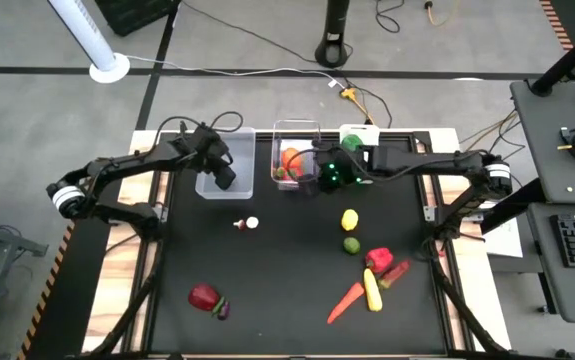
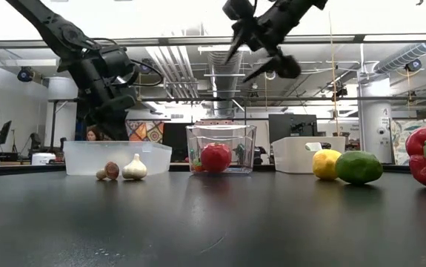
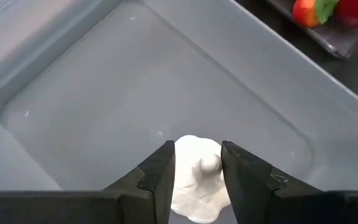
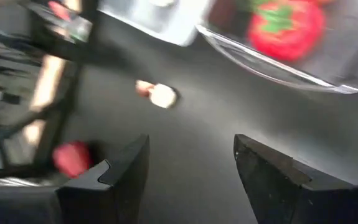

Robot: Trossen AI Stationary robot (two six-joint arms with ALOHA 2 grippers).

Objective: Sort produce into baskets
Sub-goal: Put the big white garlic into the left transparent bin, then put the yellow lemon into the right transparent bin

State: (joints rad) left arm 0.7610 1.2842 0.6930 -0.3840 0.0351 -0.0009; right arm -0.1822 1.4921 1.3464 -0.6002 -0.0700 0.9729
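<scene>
My left gripper [image 1: 224, 178] reaches down into the left translucent basket [image 1: 237, 150], its fingers a little apart on either side of a white garlic piece [image 3: 194, 180] on or just above the basket's floor [image 3: 135, 93]. My right gripper [image 2: 261, 46] hangs open and empty high over the clear middle basket [image 2: 221, 148], which holds a red fruit [image 2: 215, 157] and an orange piece [image 1: 290, 157]. A white basket [image 2: 301, 154] stands to the right of it. More produce lies on the black table. My left gripper comes slanting down from above, with one finger [image 3: 160, 177] on each side of the white garlic's bulb [image 3: 191, 155]. The garlic fills the gap between them; whether the fingers touch it I cannot tell.
Another garlic [image 2: 133, 168] and a mushroom [image 2: 110, 171] lie in front of the left basket. A lemon [image 1: 349, 219], a green fruit [image 1: 352, 244], a red pepper [image 1: 378, 259], corn [image 1: 372, 292] and a carrot [image 1: 345, 302] lie right of centre. A red apple [image 1: 203, 296] lies near left.
</scene>
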